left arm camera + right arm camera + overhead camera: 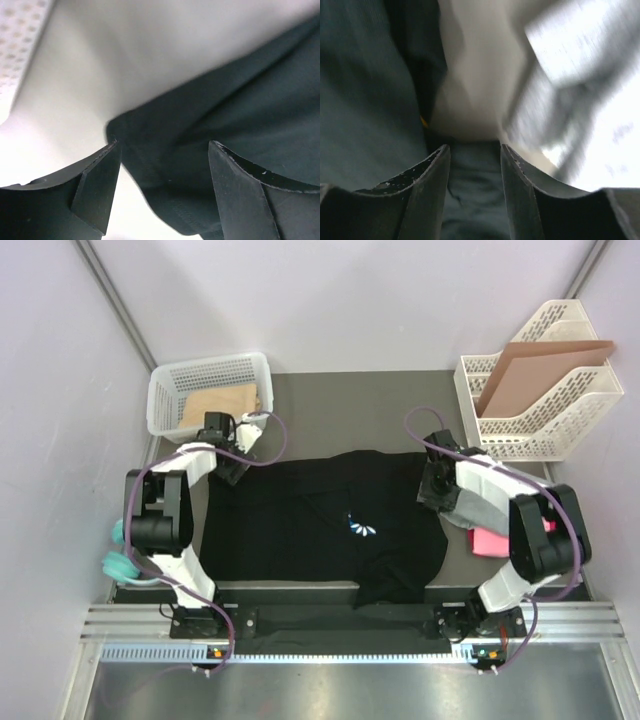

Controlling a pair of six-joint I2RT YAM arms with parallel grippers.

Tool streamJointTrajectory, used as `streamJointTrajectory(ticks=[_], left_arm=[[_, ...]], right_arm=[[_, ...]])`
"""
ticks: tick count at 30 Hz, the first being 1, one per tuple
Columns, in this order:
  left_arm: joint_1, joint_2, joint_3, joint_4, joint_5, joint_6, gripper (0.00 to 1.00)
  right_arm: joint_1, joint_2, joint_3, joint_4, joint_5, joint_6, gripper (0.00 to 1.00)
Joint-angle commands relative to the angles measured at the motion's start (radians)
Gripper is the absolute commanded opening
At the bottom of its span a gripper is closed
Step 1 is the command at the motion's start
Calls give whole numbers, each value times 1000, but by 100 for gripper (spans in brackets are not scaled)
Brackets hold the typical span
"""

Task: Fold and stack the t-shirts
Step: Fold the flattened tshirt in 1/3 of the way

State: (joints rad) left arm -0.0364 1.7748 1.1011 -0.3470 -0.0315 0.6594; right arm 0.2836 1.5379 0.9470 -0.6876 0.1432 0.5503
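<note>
The black t-shirt (pixel 310 525) lies spread flat on the table with its white-and-blue logo (pixel 362 528) facing up. My left gripper (pixel 232 470) is at the shirt's far left corner. In the left wrist view it (pixel 164 145) is open, with the black cloth corner (pixel 170 165) lying between the fingers. My right gripper (pixel 432 486) is at the shirt's far right corner. In the right wrist view it (pixel 474 147) is open over dark cloth (pixel 470 200). The pink shirt (pixel 490 543) and a grey cloth (pixel 484 508) lie under the right arm.
A white basket (pixel 165 390) holding a brown sheet (pixel 220 405) stands at the back left. A white file rack (pixel 545 430) with a brown cardboard sheet (pixel 530 370) stands at the back right. A teal object (pixel 120 562) lies at the left edge.
</note>
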Motion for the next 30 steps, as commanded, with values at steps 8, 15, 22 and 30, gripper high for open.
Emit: streamJointTrajectory(ticks=[8,15,22,30], left_arm=[[3,51,39,17,-94,-1,75],[3,34,10,32,-103,11,75],[3,11,-21,55,-113,29,75],[3,-6,-40,65,-113,35,75]], right_arm=[[-38,156,79,137,-27,-38,34],[-41,79,-14,135,-41,-17,0],[-50,-114,-66,25,50,14,0],[-57,-210,-116,14,-105,-12,49]])
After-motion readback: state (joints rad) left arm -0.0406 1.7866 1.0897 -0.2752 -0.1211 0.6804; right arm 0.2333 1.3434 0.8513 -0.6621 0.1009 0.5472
